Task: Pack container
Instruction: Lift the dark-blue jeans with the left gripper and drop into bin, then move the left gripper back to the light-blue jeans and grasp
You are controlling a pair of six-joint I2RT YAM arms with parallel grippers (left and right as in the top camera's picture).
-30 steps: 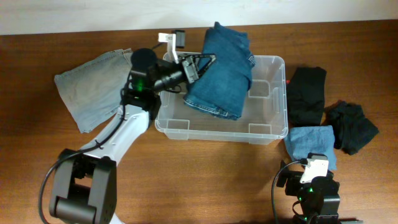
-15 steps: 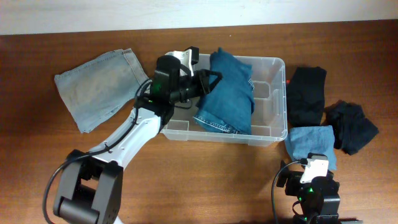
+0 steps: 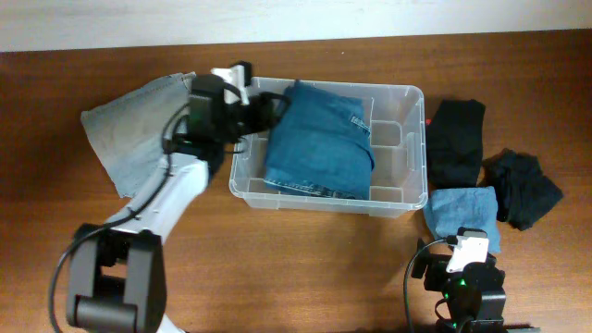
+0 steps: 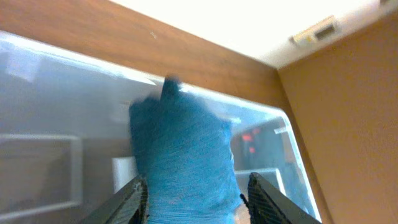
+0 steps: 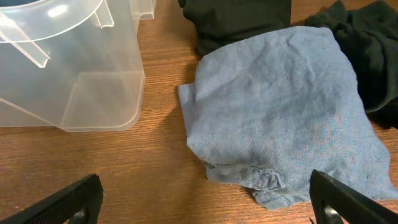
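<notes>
Your left arm (image 3: 166, 194): white shell links, black joint housings, black cable looping beside the upper link. White bracket by its wrist. Left tool (image 4: 196, 193): two dark, ridged fingers. Your right arm (image 3: 462, 282): black body, white block on top, small green light, black cable curling at its side. Right tool (image 5: 205, 199): two black fingers.

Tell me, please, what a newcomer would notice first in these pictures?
Folded blue jeans fill the left and middle of the clear container at the table's centre, with the left gripper open at its left rim. Dark garments and a light-blue folded cloth wait to the container's right.
</notes>
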